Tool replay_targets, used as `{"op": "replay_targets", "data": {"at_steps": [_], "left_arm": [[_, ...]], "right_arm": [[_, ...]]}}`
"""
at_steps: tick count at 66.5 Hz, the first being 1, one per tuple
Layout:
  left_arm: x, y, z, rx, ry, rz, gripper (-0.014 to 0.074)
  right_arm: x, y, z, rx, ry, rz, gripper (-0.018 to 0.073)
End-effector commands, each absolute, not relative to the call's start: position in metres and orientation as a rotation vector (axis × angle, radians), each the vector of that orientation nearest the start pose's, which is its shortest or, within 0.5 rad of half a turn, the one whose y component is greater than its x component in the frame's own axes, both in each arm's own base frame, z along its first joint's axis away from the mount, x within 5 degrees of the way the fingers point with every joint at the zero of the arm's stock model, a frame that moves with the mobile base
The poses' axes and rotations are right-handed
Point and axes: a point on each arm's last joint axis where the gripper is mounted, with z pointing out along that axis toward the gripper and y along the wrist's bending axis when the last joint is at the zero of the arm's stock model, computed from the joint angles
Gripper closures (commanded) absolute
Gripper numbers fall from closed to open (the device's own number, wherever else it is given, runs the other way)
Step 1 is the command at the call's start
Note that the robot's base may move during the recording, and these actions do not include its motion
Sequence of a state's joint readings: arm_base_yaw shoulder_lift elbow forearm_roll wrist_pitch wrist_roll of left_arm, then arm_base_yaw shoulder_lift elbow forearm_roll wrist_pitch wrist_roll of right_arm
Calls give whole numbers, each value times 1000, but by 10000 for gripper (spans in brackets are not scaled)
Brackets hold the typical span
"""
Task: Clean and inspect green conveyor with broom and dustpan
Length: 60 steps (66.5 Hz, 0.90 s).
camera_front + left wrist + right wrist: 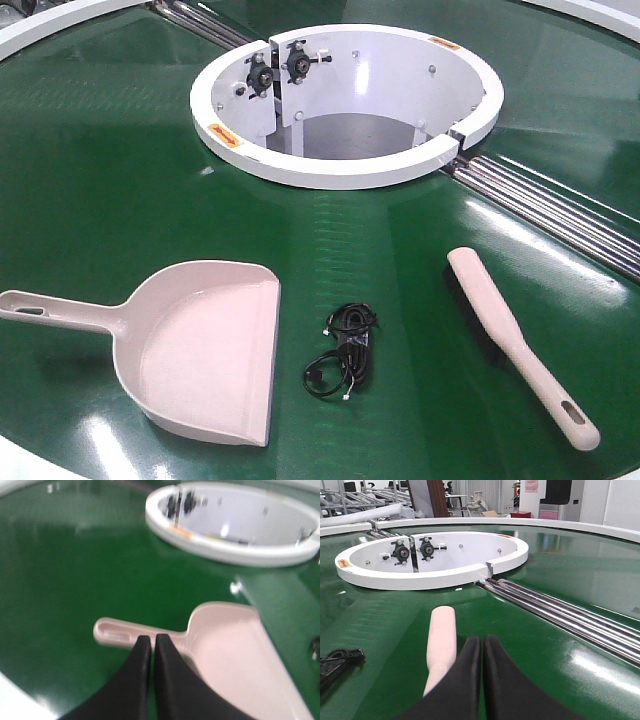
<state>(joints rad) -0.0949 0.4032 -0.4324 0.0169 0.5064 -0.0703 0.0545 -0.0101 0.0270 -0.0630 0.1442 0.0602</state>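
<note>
On the green conveyor (110, 190) the pale dustpan (205, 350) lies at the front left, handle pointing left. The beige broom (510, 335) lies at the front right, handle end toward the front edge. Neither gripper shows in the front view. In the left wrist view my left gripper (152, 639) is shut and empty, hovering over the handle of the dustpan (235, 650). The right wrist view has my right gripper (482, 640) shut with nothing in it, just right of the broom (441, 640).
A coiled black cable (345, 350) lies on the belt between dustpan and broom. The white ring opening (345, 105) sits at the back middle. Steel roller rods (560, 210) run from it toward the right. The white belt rim (20, 462) crosses the front left corner.
</note>
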Motion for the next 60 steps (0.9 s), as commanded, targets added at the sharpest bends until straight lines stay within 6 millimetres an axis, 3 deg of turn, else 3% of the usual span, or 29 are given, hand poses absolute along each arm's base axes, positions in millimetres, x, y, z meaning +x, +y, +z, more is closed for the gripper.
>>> {"op": "replay_targets", "data": {"at_steps": [1, 34, 42, 60], "left_arm": [[95, -8, 294, 21, 1952, -98, 603], [98, -8, 293, 21, 1962, -97, 569], [98, -8, 293, 37, 1960, -86, 482], [98, -8, 293, 78, 1956, -59, 173]], "right_arm": [[56, 3, 192, -52, 1571, 28, 569], [56, 3, 192, -52, 1571, 28, 569], [56, 3, 192, -52, 1571, 28, 569], [56, 3, 192, -52, 1571, 28, 569]]}}
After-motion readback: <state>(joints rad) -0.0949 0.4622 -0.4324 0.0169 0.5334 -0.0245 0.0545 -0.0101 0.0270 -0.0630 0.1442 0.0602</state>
